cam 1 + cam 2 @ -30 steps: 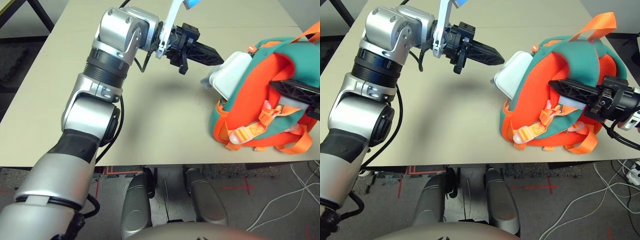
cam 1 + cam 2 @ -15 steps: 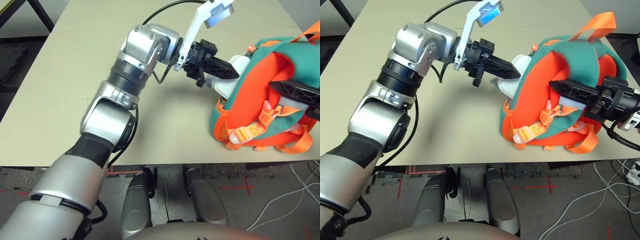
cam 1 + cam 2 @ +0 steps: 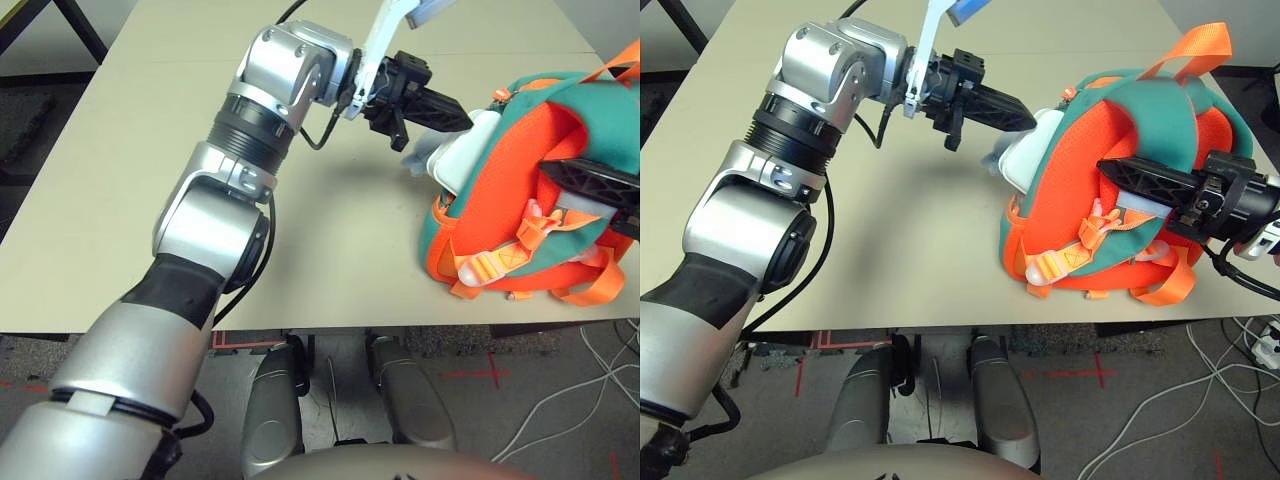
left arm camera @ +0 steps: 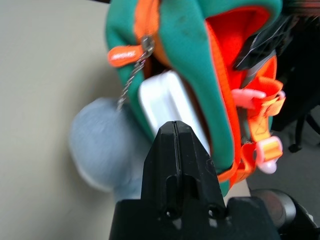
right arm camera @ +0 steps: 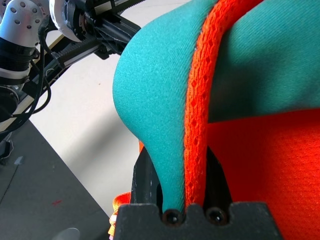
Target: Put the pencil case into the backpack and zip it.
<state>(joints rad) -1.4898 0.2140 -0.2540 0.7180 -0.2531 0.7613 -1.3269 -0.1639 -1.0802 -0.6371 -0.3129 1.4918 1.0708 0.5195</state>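
Your right end effector point(image 3: 1140, 180) pinches the backpack point(image 3: 1110, 120) fabric to hold its mouth up off the tabletop point(image 3: 900, 240). The pencil case point(image 3: 462, 150) sits partway inside, so your left end effector point(image 3: 455, 113), closed and empty, works as a pusher against it.

Left wrist view: my left claw point(image 4: 175, 131) has black fingers pressed together, tip just short of pencil case point(image 4: 167, 107). White case sits partly inside backpack point(image 4: 192, 42), end poking out of teal opening with orange zipper trim. Orange zipper pull point(image 4: 125, 54) hangs at opening; thin chain runs down to grey plush charm point(image 4: 102, 145) resting on beige worktop point(image 4: 45, 75). Orange straps and buckle point(image 4: 262, 137) beside case.
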